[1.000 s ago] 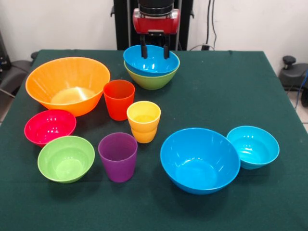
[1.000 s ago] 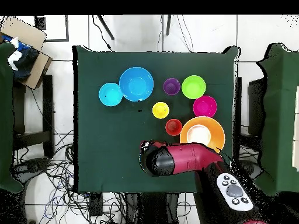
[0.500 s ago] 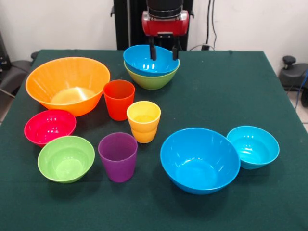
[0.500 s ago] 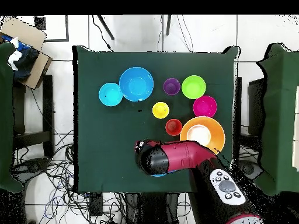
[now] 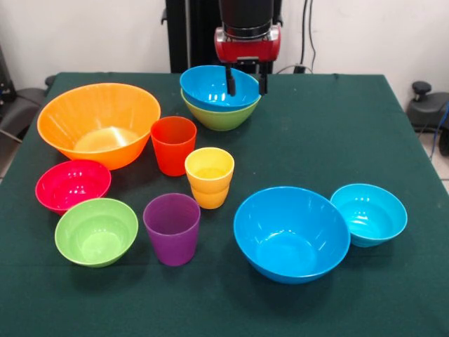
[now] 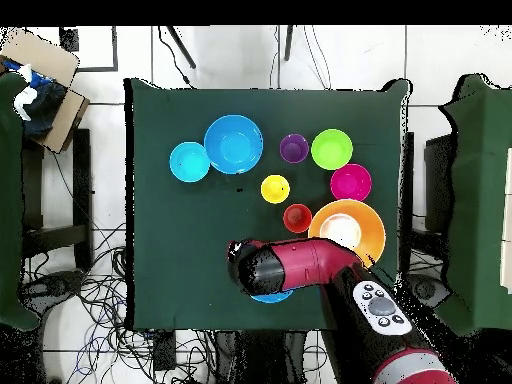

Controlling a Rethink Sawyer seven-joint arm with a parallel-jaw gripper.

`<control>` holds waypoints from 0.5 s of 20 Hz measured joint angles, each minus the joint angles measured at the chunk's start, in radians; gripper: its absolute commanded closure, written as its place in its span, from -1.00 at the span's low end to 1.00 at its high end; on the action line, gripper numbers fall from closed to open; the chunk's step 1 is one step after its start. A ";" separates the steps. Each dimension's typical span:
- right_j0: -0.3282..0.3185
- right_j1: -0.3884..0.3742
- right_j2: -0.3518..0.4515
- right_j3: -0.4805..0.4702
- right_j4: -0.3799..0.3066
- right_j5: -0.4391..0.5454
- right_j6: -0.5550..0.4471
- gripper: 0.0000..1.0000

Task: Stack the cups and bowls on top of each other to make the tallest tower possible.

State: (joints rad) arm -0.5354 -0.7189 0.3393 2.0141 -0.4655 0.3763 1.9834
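A large blue bowl [image 5: 210, 88] sits nested in a medium green bowl [image 5: 221, 118] at the table's far side. My gripper [image 5: 245, 81] is open, its fingers astride the blue bowl's right rim, one inside and one outside. In the overhead view the arm [image 6: 290, 266] hides the gripper, and only a sliver of the blue bowl [image 6: 270, 296] shows. The huge orange-yellow bowl [image 5: 98, 123], orange-red cup [image 5: 173, 145], yellow cup [image 5: 209, 177], purple cup [image 5: 172, 228], pink-red bowl [image 5: 72, 184], small green bowl [image 5: 96, 231], second large blue bowl [image 5: 291, 233] and small light-blue bowl [image 5: 368, 214] stand apart.
The green tablecloth [image 5: 337, 133] shows bare at the right of the stacked pair. The robot's black pedestal [image 5: 189, 35] stands behind the table. Chairs and floor cables [image 6: 60, 290] surround the table.
The gripper has moved to the picture's right in the front view, from over the blue bowl's middle to its right rim, and lowered slightly. The bowls and cups have not moved.
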 measured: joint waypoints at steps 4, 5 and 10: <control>0.000 0.013 0.000 -0.005 0.000 0.000 0.000 -1.00; 0.000 0.015 0.000 -0.006 0.000 0.000 0.000 -1.00; 0.002 0.015 0.000 -0.009 0.000 0.000 0.000 -1.00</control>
State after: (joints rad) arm -0.5332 -0.7042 0.3395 2.0053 -0.4653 0.3763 1.9834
